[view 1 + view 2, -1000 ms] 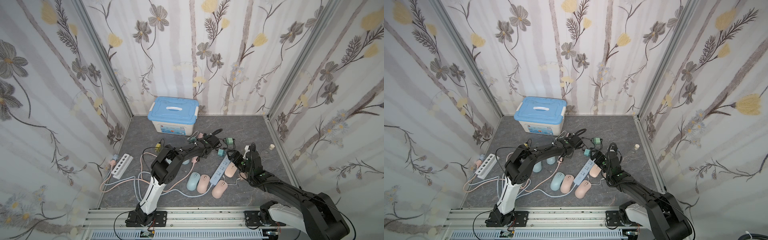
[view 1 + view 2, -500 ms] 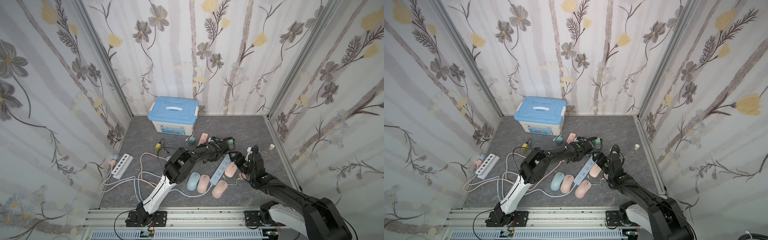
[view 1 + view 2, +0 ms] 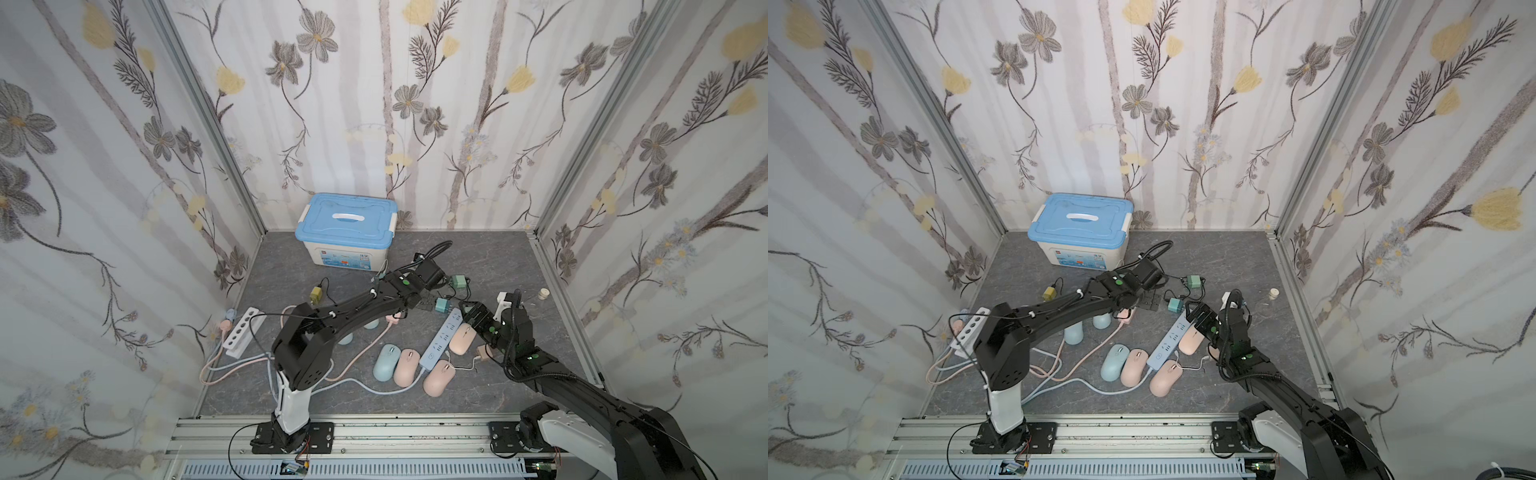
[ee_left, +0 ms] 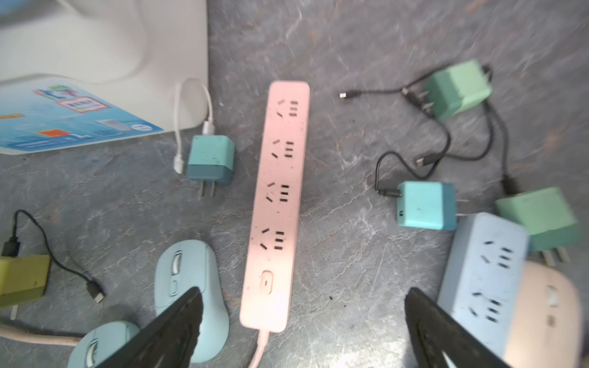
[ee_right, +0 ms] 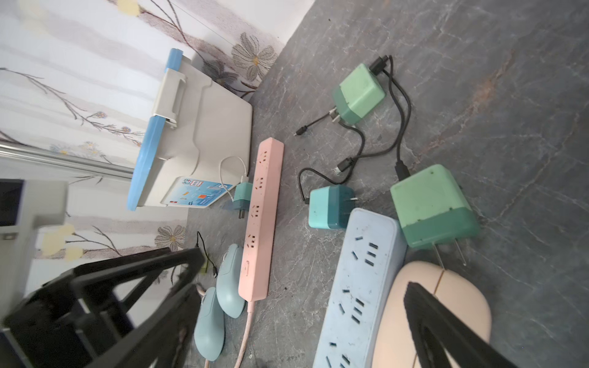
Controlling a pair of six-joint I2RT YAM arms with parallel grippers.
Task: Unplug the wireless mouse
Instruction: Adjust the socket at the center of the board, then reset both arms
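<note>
- Wireless mouse point(image 5: 446, 312), pink, on bench point(image 4: 350, 47) beside blue power strip point(image 5: 360, 286).
- Right claw point(image 3: 473, 314) released, just above it.
- Left claw point(image 4: 304, 291) released above pink power strip point(image 4: 280, 197).

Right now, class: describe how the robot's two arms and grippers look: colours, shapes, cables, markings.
The left arm and right arm are black, boxy-linked, white near their bases, with black cables looped alongside and green dots near the wrists. The left gripper and right gripper have black tapering fingers.
</note>
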